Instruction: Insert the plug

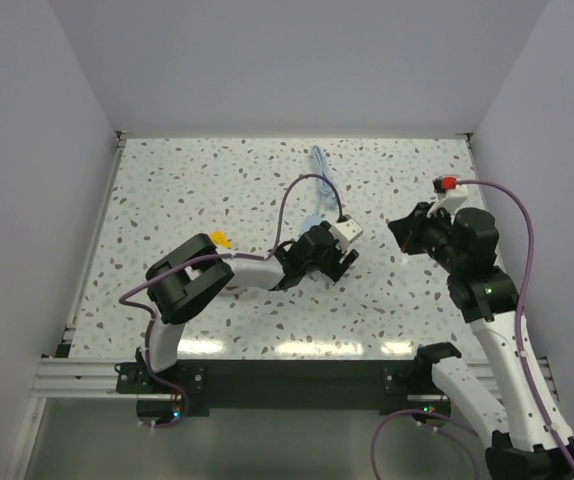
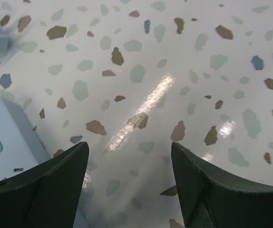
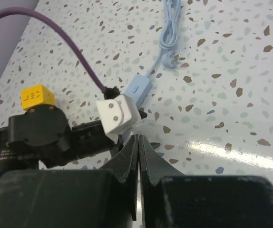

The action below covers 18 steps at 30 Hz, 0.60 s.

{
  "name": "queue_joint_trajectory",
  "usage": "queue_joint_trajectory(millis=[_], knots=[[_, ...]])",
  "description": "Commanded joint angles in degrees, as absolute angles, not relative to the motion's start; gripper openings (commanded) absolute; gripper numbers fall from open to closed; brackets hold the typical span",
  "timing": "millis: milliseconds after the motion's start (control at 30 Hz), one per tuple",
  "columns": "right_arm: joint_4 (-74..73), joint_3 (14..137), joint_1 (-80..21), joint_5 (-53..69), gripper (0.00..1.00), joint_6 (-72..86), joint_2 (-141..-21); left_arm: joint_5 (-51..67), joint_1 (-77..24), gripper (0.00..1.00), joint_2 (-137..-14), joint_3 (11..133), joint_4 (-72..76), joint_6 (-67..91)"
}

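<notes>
Plug [image 3: 139,88] | some way beyond left gripper [image 2: 129,148], spread wide, empty | right gripper [image 3: 138,140] closed, empty

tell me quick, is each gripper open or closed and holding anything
Left gripper: open, nothing between its fingers.
Right gripper: closed, holding nothing.

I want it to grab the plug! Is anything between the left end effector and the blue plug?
Nothing visible is. The light blue plug lies some way beyond the open left end effector, off to one side of it.
</notes>
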<state>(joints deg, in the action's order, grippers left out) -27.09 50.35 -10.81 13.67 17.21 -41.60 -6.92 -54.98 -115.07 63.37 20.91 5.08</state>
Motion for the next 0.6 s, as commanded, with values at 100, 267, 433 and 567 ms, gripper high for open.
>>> queue_joint_trajectory(millis=[100, 267, 433, 567], knots=[[-25.8, 55.5, -10.6, -0.2, 0.24, 17.3, -47.6, 10.4, -56.9, 0.78, -113.2, 65.7, 30.7, 0.3], [-32.2, 58.4, -10.2, -17.9, 0.71, 16.7, -52.2, 14.7, -57.4, 0.81, -111.3, 64.4, 32.4, -2.5], [-34.3, 54.2, -4.8, -22.6, 0.99, 20.7, -55.7, 10.5, -56.7, 0.83, -108.8, 63.2, 29.7, -3.5], [-30.2, 47.3, 6.4, -12.0, 0.99, 26.9, -58.9, 9.4, -55.2, 0.83, -106.1, 61.0, 29.6, -2.2]])
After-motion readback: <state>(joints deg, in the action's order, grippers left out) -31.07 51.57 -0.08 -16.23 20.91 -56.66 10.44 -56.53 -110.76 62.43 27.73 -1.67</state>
